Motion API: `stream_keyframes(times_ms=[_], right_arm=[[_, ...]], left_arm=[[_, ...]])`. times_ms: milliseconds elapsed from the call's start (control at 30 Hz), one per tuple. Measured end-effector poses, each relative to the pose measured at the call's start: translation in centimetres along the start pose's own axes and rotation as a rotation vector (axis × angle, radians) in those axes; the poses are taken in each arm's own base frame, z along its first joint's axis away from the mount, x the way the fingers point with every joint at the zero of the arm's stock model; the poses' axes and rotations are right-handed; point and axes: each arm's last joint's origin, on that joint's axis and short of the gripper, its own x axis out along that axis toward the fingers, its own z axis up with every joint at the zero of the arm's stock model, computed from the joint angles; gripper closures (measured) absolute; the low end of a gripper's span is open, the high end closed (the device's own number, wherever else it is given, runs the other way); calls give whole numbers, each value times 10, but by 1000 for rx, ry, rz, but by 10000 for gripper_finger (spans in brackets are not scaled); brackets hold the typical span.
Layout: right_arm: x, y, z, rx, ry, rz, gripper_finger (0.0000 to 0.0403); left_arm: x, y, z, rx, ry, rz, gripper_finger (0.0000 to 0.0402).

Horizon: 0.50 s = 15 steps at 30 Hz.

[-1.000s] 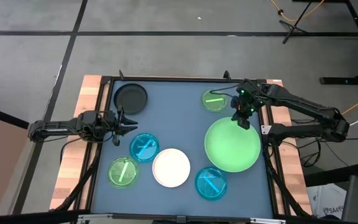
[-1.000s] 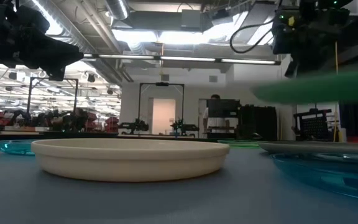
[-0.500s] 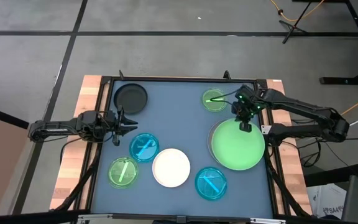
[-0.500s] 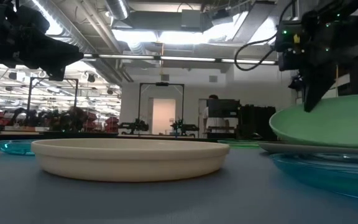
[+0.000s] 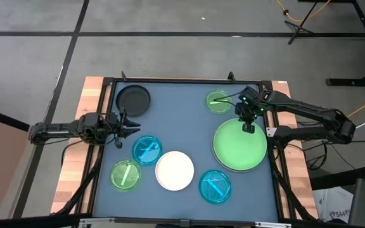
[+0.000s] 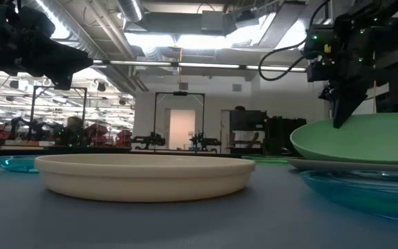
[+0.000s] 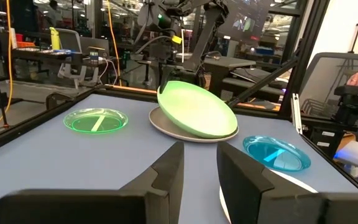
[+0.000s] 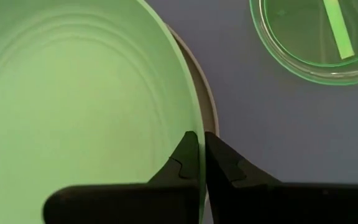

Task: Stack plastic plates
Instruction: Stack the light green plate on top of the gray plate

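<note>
High view: no readable writing on the plates. Right gripper [image 5: 248,126] clamped tight on the far rim of the large green plate [image 5: 239,147], over a grey plate [image 5: 215,135] peeking out at its left edge, right side of the table [image 5: 176,114]. Left gripper [image 5: 134,125] hanging at the left edge, fingers parted, nothing between them. Black plate [image 5: 134,100] at the far left corner; white plate [image 5: 174,171] near front centre; small blue plates at [image 5: 147,151] and [image 5: 215,186]; small green plates at [image 5: 126,175] and [image 5: 218,102]. All round, so no long axis; stripes inside the small ones running at differing slants.

Low view: white plate [image 6: 144,176] flat in front. Green plate [image 6: 361,142] tilted, gripped edge raised, lower edge resting on the grey plate [image 6: 344,164].

Left wrist view: parted fingers [image 7: 169,169] empty. Green plate [image 7: 196,110] slanting on the grey one [image 7: 166,126]; small green plate [image 7: 96,120] and blue plate [image 7: 277,153] to either side, both flat.

Right wrist view: fingers [image 8: 189,157] pinching the green plate's rim [image 8: 199,124]; grey rim [image 8: 209,106] just beneath; small green plate [image 8: 316,37] apart.
</note>
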Motion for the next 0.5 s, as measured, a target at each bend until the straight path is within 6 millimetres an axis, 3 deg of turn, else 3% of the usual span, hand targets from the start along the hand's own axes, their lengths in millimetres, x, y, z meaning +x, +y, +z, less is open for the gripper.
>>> stream_keyframes(times_ms=[500], right_arm=[[13,-3,3,6,60,20,377]], left_arm=[[0,0,0,0,1,0,313]])
